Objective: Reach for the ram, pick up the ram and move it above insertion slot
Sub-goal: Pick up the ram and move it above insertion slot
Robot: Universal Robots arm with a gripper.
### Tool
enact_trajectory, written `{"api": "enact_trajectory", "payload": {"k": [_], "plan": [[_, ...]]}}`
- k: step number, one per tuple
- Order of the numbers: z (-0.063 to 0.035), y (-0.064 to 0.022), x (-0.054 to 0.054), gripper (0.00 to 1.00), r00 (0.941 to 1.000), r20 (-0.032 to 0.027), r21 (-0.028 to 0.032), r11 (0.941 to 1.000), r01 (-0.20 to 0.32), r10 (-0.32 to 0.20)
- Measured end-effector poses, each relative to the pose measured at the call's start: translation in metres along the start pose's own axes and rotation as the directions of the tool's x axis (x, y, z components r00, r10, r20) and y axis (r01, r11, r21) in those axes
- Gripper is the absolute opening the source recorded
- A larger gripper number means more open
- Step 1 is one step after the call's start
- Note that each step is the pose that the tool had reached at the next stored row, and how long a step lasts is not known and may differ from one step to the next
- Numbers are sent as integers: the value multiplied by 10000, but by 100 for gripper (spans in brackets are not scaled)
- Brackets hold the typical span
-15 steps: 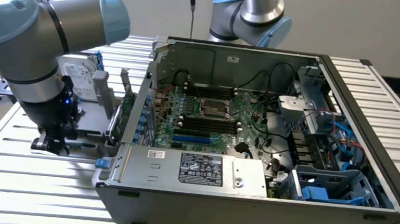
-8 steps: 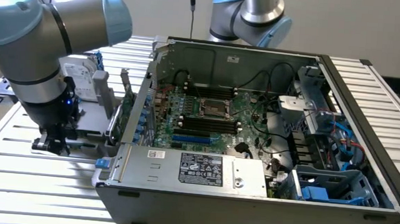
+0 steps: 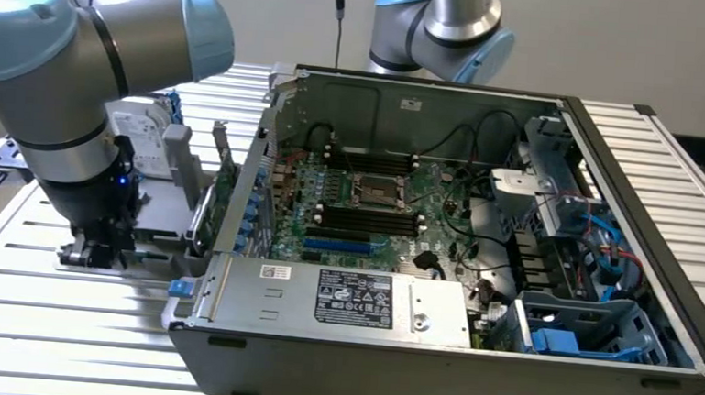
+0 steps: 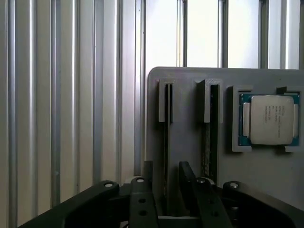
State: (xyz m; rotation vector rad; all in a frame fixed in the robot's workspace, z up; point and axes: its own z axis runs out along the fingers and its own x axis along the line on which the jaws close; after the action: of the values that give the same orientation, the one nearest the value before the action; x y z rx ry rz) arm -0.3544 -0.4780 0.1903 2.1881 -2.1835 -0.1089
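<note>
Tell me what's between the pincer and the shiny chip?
In the wrist view, another slot of the gray holder, a thin board edge-on inside, lies between pincer and chip.

Spreads across both views as a table (image 3: 63,318) of pale ribbed metal slats, long dark grooves between them (image 4: 71,95). Carries, toward the exterior view's right, an open grey computer case (image 3: 440,373) lying flat on the slats with its side panel off and its inside facing up. Carries also, just beside the case on the exterior view's left, a grey holder block (image 4: 185,85) with narrow upright slots and a square pocket, set directly on the slats (image 3: 179,155).
</note>
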Motion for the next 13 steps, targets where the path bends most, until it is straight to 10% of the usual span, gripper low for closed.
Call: {"api": "enact_trajectory", "payload": {"k": [5, 13], "plan": [[0, -4, 0, 16, 10000, 1, 0, 10000, 0, 0], [-43, -1, 0, 14, 10000, 21, 0, 10000, 2, -2]]}}
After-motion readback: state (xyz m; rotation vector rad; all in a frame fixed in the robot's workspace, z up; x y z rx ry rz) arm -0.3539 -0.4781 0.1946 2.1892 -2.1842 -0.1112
